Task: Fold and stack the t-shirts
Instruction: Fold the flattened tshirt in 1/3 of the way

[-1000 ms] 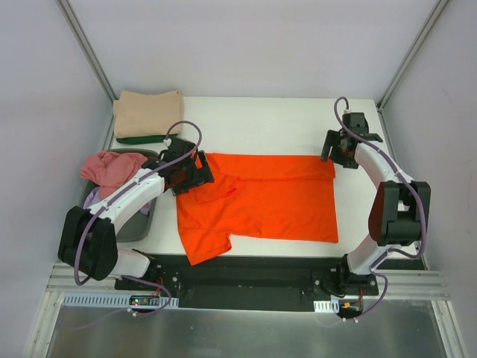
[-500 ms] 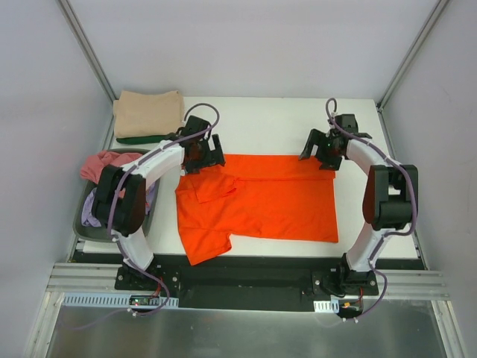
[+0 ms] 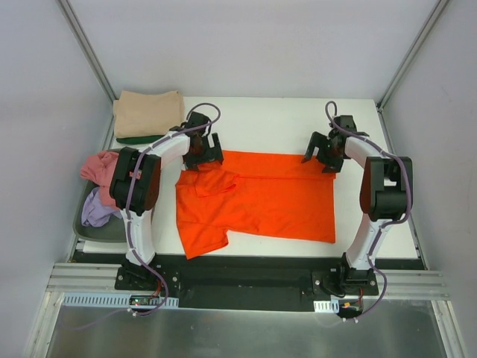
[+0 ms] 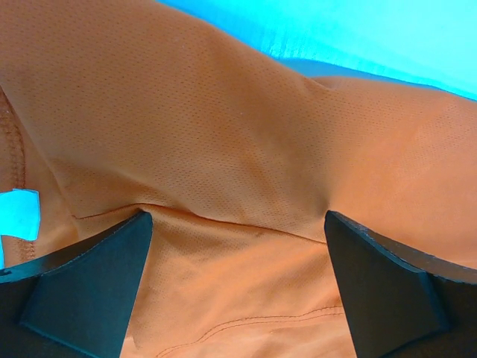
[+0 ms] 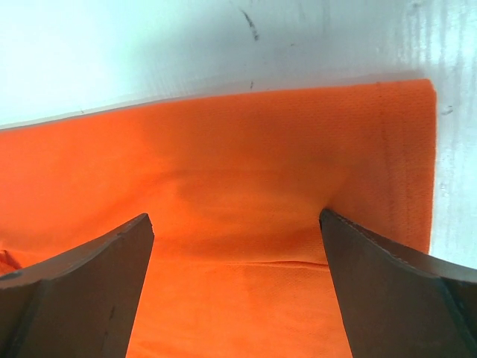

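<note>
Both spread wide: left pincer [image 3: 200, 156] and right pincer [image 3: 320, 156] hover over the orange shirt [image 3: 261, 198], far hem directly beneath each, its length running pincer to pincer across the surface [image 3: 276, 119]

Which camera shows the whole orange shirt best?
Top external: the shirt lies spread out, almost all in view. Left wrist shows only cloth beside the neck label; right wrist only one corner.
</note>
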Controlling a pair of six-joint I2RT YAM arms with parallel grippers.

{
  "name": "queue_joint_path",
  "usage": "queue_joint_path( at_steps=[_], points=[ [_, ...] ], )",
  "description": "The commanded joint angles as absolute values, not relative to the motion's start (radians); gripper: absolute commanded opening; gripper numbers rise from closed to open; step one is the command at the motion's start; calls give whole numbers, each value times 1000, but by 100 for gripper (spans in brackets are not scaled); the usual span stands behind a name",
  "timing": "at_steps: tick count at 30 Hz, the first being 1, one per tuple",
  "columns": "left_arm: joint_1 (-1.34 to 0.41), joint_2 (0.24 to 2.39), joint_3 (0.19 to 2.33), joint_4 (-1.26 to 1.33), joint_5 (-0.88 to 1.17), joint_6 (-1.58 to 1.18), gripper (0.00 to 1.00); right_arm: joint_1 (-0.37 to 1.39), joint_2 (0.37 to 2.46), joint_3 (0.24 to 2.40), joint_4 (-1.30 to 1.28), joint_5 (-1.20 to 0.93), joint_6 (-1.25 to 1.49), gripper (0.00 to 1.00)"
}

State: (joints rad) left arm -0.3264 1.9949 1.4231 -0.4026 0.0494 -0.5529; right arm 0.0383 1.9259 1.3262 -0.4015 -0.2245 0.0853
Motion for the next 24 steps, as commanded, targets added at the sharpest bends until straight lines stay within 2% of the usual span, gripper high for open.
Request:
queue_joint_path(
  at_steps=[1,7,14,19,24],
  points=[
    [-321,1996,1462,-413,89,-526,99,29,1908,1368,-419,-204,77,96],
    [-328,1792,1320,-413,95,-535,99,29,1746,1296,-428,-167,40,96],
    [-365,1482,981,-379,58,-621,98,18,1615,1114,-347,-45,11,96],
    [-379,1479,899,-304,137,-652,74,3,1652,1106,-327,-58,17,96],
    [-380,1555,913,-298,126,-654,57,-17,1669,1100,-308,-60,21,96]
  ],
)
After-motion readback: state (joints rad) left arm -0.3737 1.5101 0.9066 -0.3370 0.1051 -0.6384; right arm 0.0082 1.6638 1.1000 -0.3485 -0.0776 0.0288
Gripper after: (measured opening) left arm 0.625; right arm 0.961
